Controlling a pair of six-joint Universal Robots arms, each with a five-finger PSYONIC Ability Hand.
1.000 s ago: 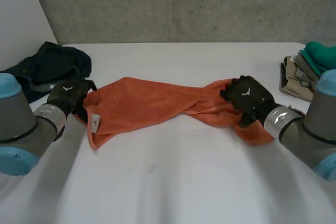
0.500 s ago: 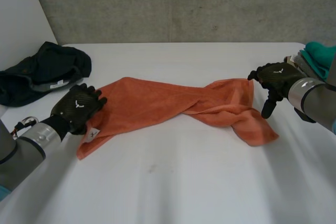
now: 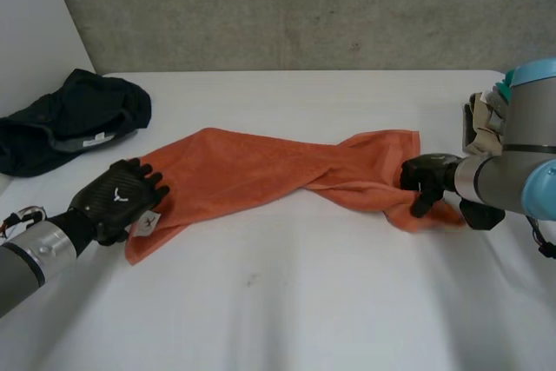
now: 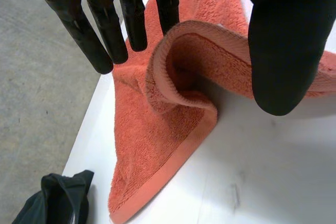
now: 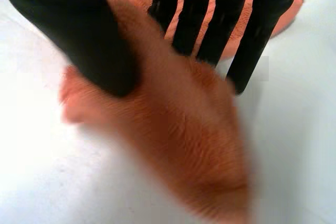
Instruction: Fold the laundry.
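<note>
Left robot hand (image 3: 117, 199): positioned palm down on the left end of the orange towel (image 3: 252, 171), at the near-left part of the counter (image 3: 304, 310). Its wrist view shows the fingers (image 4: 102, 30) straight and spread, with the thumb (image 4: 286, 51) set well apart from them. A raised fold of the towel's hemmed edge stands between fingers and thumb and is not squeezed. A small white label (image 3: 147, 224) on the towel lies just beside this hand.

Right robot hand (image 3: 426, 178): positioned at the right end of the towel, close to its near-right corner. Its wrist view shows cloth drawn up between the thumb on one side and the straight fingers on the other, pinched between them.

Orange towel: stretched across the middle of the counter from one hand to the other, twisted once right of centre with a raised fold at its left end and its right end bunched up.

Other items: a dark garment (image 3: 82, 115) lies bunched at the far-left edge of the counter, well apart from the towel. A stack of folded cloths (image 3: 488, 123) sits at the right edge, near the right arm.
</note>
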